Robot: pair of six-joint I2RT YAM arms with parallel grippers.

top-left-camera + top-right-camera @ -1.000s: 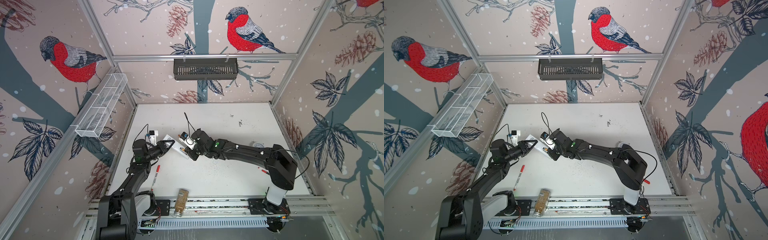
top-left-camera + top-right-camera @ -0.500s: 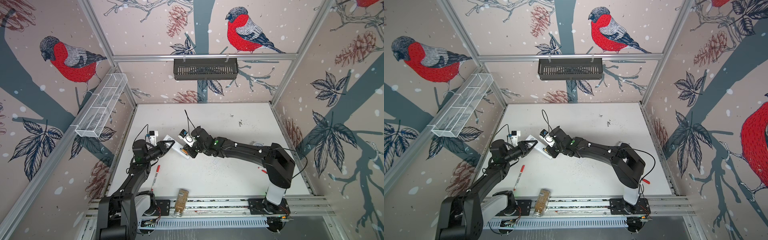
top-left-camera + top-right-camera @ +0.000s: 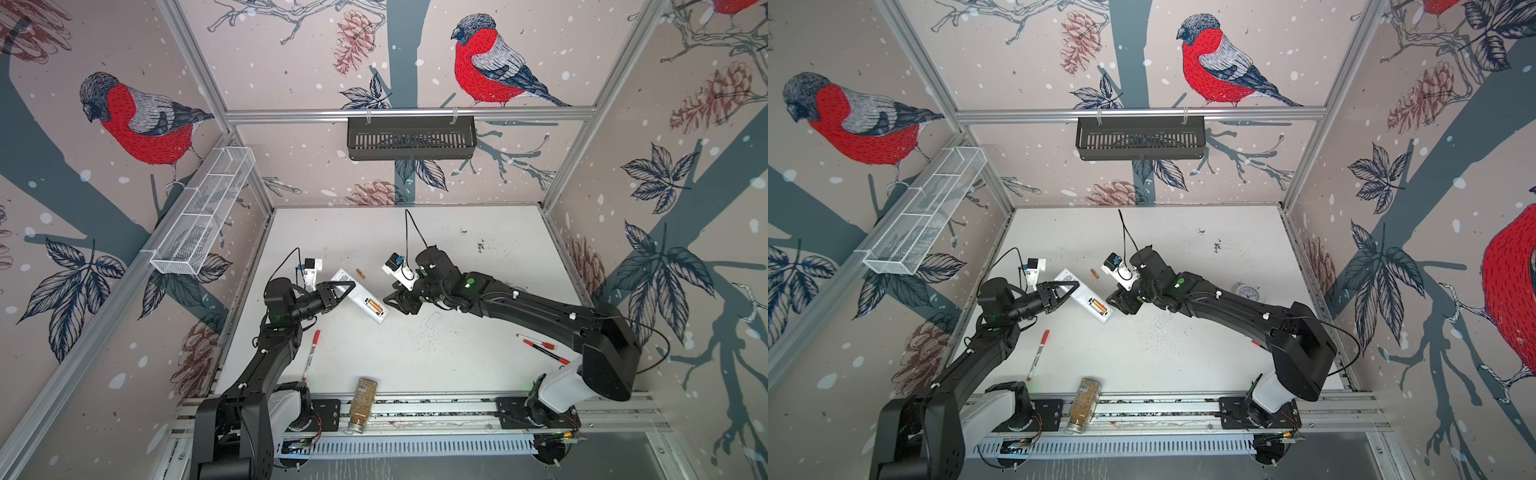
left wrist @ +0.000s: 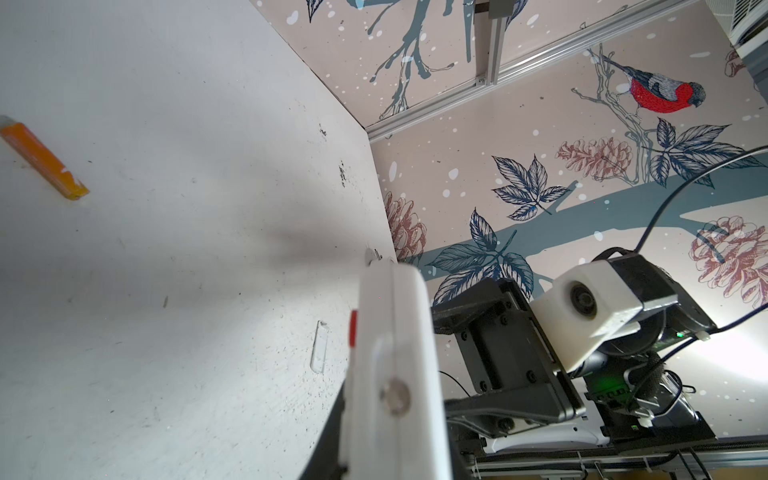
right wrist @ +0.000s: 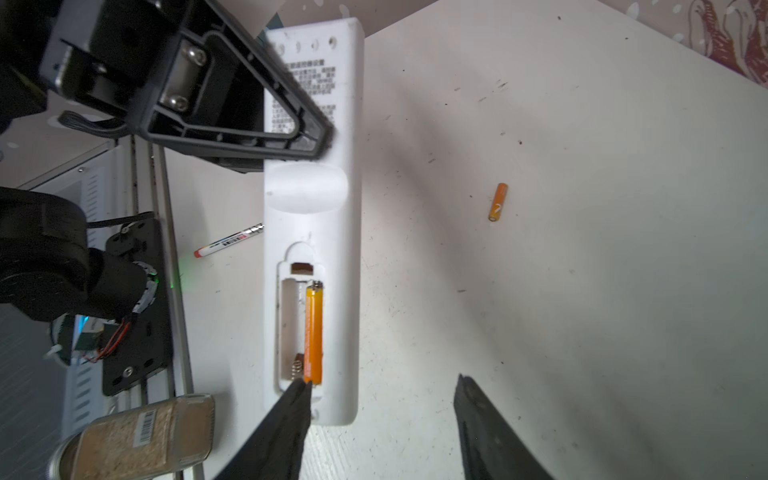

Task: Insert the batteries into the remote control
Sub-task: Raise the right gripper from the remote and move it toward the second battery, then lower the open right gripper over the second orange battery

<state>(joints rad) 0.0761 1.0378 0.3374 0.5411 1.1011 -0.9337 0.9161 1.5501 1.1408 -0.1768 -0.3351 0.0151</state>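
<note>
My left gripper (image 3: 343,287) is shut on the white remote control (image 3: 360,297), holding it back-up above the table. Its battery compartment is uncovered. One orange battery (image 5: 313,332) lies in one slot and the slot beside it is empty. A second orange battery (image 3: 360,273) lies loose on the table just behind the remote, also seen as the loose battery (image 5: 498,202) in the right wrist view. My right gripper (image 5: 382,381) stands open beside the remote's compartment end with nothing between its fingers. One fingertip (image 5: 301,395) sits just clear of the loaded battery.
A clear battery cover (image 3: 432,321) lies on the table right of the remote. A red-capped pen (image 3: 311,353) lies near the left arm and more pens (image 3: 540,345) under the right arm. A jar (image 3: 363,399) lies at the front edge. An alarm clock (image 3: 1248,292) stands behind the right arm.
My right gripper has opened and drawn back to the right off the remote, leaving the orange battery in the compartment. The left gripper has kept its hold and moved slightly.
</note>
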